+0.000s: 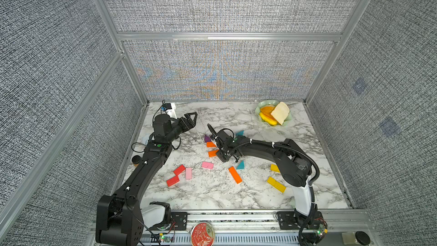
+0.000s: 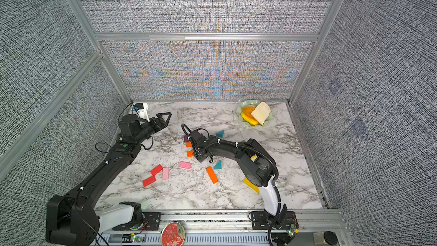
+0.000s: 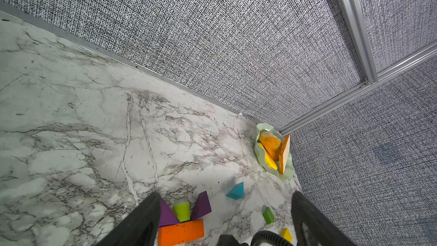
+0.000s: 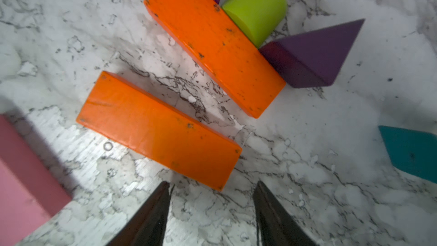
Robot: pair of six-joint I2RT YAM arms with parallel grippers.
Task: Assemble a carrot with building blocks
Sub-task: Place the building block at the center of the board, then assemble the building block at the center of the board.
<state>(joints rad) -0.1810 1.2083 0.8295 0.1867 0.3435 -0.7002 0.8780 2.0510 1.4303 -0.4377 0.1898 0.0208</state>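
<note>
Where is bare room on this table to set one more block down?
Free: marble along the back wall between left gripper and green dish; also the front strip between red bars and yellow bar. Crowded: around the right gripper, by orange bars, purple triangle, lime stub.

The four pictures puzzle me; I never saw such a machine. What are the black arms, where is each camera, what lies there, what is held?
They are two robot arms, each ending in a two-fingered gripper. Both top views look down from two cameras overhead; the other two come from cameras on the arms' wrists. On the marble table lie blocks: red bars, pink bars, yellow bars, teal triangles. In the right wrist view an orange bar touches a lime-green stub and a purple triangle; a second orange bar lies apart beside it. A green dish of toy food sits in the far corner. The left gripper and the right gripper are open. Nothing is held.
</note>
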